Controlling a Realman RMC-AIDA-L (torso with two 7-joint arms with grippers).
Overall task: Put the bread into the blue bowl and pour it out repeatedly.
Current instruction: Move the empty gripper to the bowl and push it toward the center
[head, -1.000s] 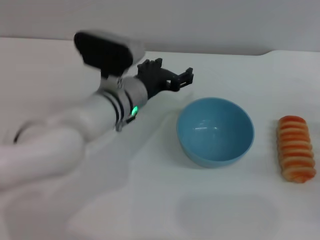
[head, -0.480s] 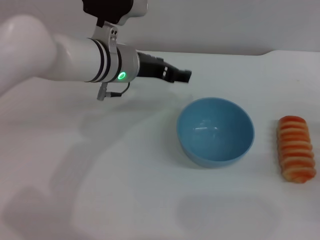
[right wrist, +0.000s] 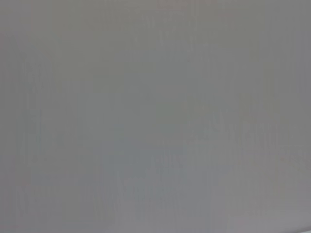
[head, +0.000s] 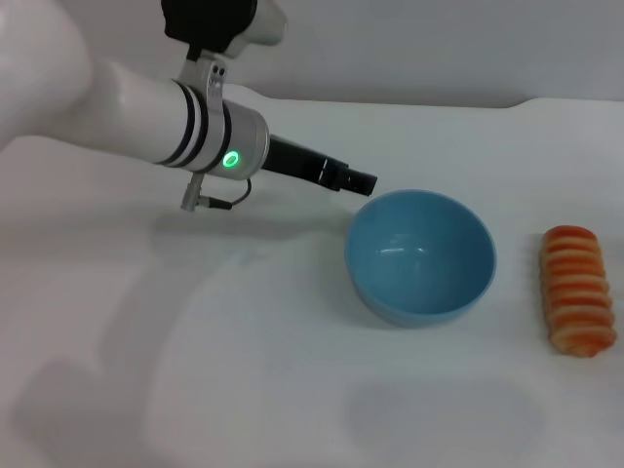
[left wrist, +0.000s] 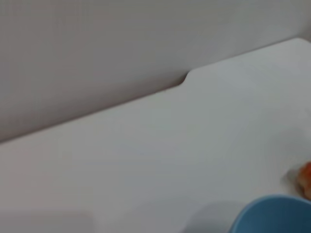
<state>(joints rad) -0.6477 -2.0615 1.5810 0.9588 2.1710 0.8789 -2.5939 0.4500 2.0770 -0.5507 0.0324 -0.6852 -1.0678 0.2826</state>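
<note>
The left tool (head: 359, 180) hangs just beside the blue bowl's (head: 420, 256) far-left rim, holding nothing — whether its fingers are spread or closed cannot be told. The bowl sits upright on the white tabletop (head: 244, 370); the bread (head: 577, 290) lies striped side up to its right, apart from it.
</note>
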